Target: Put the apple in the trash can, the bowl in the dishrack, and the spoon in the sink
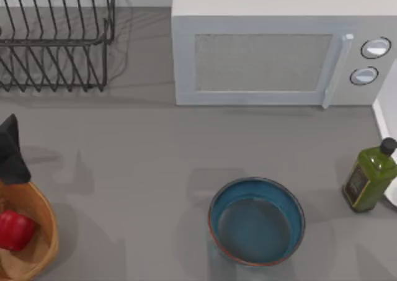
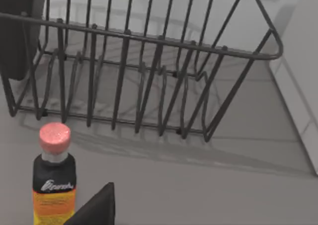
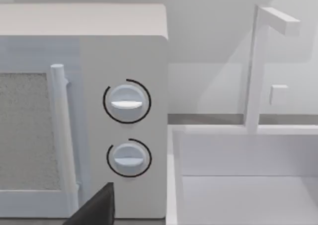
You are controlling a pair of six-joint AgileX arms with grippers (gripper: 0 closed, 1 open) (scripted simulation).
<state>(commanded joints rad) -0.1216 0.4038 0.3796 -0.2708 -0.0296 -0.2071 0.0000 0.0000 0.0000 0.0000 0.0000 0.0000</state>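
Observation:
The red apple (image 1: 15, 229) lies inside the tan-orange trash can (image 1: 48, 231) at the table's front left corner. My left gripper (image 1: 11, 152) hangs just above the can's far rim, open and holding nothing; one dark fingertip (image 2: 99, 206) shows in the left wrist view. The blue-teal bowl (image 1: 256, 221) stands upright and empty at the front centre. The dark wire dishrack (image 1: 56, 39) sits at the back left, and its prongs (image 2: 149, 76) face my left wrist camera. A white sink (image 3: 238, 129) with a tap lies right of the microwave. The spoon is out of view. One fingertip (image 3: 99, 205) of my right gripper shows.
A white microwave (image 1: 279, 51) stands at the back centre with its door shut. A green oil bottle (image 1: 370, 175) stands at the right near the sink's edge (image 1: 383, 116). A pink-capped sauce bottle (image 2: 54, 185) stands in front of the dishrack. Bare grey table lies between the can and the bowl.

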